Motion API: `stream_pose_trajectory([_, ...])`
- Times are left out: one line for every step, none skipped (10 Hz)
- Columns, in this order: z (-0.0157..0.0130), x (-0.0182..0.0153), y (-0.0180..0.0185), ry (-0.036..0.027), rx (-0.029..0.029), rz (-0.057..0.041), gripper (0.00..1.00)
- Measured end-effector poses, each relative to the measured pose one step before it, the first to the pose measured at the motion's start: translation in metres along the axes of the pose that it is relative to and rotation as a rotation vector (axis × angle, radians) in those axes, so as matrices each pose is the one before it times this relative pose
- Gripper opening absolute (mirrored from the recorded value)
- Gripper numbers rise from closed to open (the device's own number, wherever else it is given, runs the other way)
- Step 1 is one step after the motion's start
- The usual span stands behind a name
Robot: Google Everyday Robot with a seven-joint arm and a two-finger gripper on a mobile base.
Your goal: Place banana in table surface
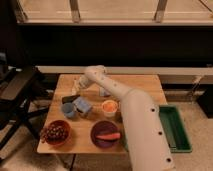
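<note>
The table surface is a light-brown wooden top in the middle of the camera view. My white arm reaches from the lower right, over the table, to an elbow near the back edge. From there it bends down to the gripper, which is low over the table's back left part. I cannot make out the banana; it is hidden or lost at the gripper. A small dark object lies just in front of the gripper.
A blue mug and a blue-grey block stand left of centre. An orange cup stands beside the arm. A purple bowl with a carrot and a red bowl of grapes are in front. A green tray is at the right, and a dark chair at the left.
</note>
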Motion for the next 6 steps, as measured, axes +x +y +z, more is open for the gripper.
stream_pose_trajectory([-0.01021,-0.00547,-0.0014,-0.01987,0.00788,-0.00174,0.11])
stream_pose_trajectory([-0.01882,-0.00983,-0.00271,-0.03689,0.01336,-0.00219,0.11])
stream_pose_trajectory([-0.01358,-0.00687,-0.00147,-0.02546,0.00899,-0.00209,0.11])
stream_pose_trajectory([-0.01723,-0.00788,-0.00346,-0.03182,0.01345,-0.0027,0.11])
stream_pose_trajectory([-0.01595,-0.00546,-0.00449,-0.02558,0.01343,-0.00232,0.11])
stream_pose_trajectory([-0.01995,-0.0024,-0.00852,-0.02426,0.01523,0.00222,0.11])
